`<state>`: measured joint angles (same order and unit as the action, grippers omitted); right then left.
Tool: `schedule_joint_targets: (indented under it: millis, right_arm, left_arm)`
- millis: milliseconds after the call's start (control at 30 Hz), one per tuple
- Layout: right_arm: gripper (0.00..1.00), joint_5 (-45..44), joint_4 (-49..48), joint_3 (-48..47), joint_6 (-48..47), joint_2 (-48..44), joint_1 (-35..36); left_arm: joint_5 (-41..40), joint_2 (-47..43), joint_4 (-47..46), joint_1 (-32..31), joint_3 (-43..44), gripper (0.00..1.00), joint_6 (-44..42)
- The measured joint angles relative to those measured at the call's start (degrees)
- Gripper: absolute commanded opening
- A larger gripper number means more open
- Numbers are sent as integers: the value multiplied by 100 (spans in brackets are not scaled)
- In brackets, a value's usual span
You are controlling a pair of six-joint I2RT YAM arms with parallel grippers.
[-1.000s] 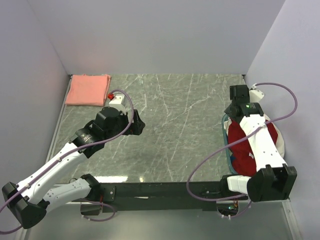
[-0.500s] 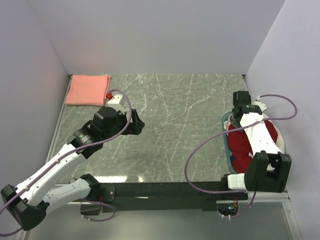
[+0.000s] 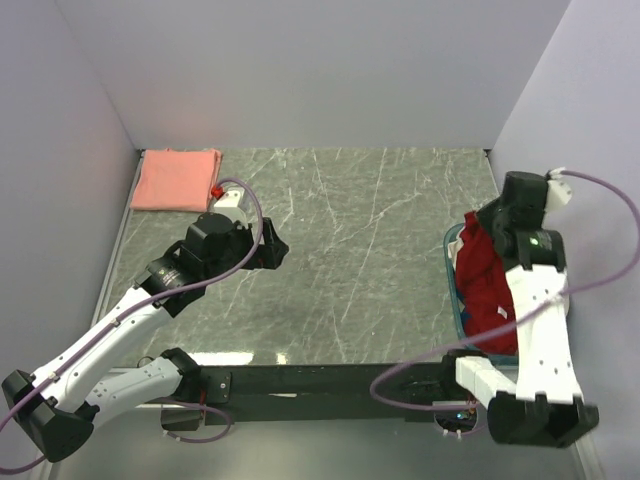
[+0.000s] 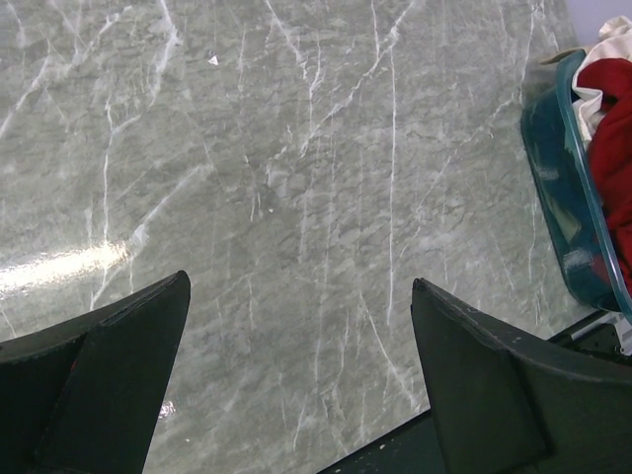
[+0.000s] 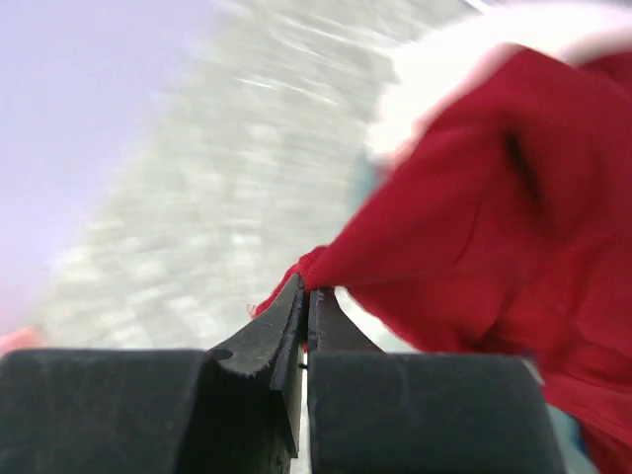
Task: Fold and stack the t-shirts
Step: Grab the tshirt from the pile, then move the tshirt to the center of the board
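Observation:
A deep red t-shirt (image 3: 484, 280) lies bunched in a teal basket (image 3: 449, 262) at the table's right edge. My right gripper (image 5: 307, 291) is shut on a fold of this red t-shirt (image 5: 474, 237) and holds it pulled up from the basket. A salmon-pink t-shirt (image 3: 177, 179) lies folded flat in the far left corner. My left gripper (image 4: 296, 296) hangs open over bare marble left of centre, with nothing between its fingers. In the left wrist view the basket (image 4: 558, 197) and a bit of red cloth (image 4: 612, 128) show at the right edge.
White cloth (image 3: 556, 262) lies under the red shirt in the basket. Walls close in the table on the left, back and right. A dark rail (image 3: 320, 380) runs along the near edge between the arm bases.
My right gripper shut on the red t-shirt and rose toward the back right, drawing the cloth up out of the basket. The left arm stayed put.

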<state>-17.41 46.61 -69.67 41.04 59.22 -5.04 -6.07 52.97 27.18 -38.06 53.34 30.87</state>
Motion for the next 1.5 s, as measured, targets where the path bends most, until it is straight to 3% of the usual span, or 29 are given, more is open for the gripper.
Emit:
schedule_joint_targets:
  millis: [167,267,400,600,767,867,1100,1367,1500]
  right_arm:
    - [0,981,-208,-1228,-208,-326,79]
    - [0,1349,-350,-1958,-243,-179,520]
    - [0,1405,-382,-3108,-326,369,1808]
    - [0,1259,-452,-4645,-487,1384,3150]
    - [0,1189,-422,-5917,-608,2133,3866]
    - [0,1178,-498,-6061,-625,2203,4002]
    - [0,1003,-918,-4538,-619,1650,3884]
    - [0,1327,-1569,-555,-549,647,3053]
    - [0,1405,-1569,708,-560,573,2848]
  left_arm:
    - [-2,0,-4,39,0,99,2]
    - [-15,0,-11,72,0,99,4]
    - [-87,0,-17,114,-4,99,9]
    - [-286,-44,-26,122,-66,100,35]
    - [-448,-109,-63,125,-98,100,151]
    - [-501,-120,-127,125,-179,99,275]
    - [-586,-111,-256,131,-442,100,542]
    - [-785,-105,-83,166,-520,100,597]
    - [-988,-105,308,195,-365,99,415]
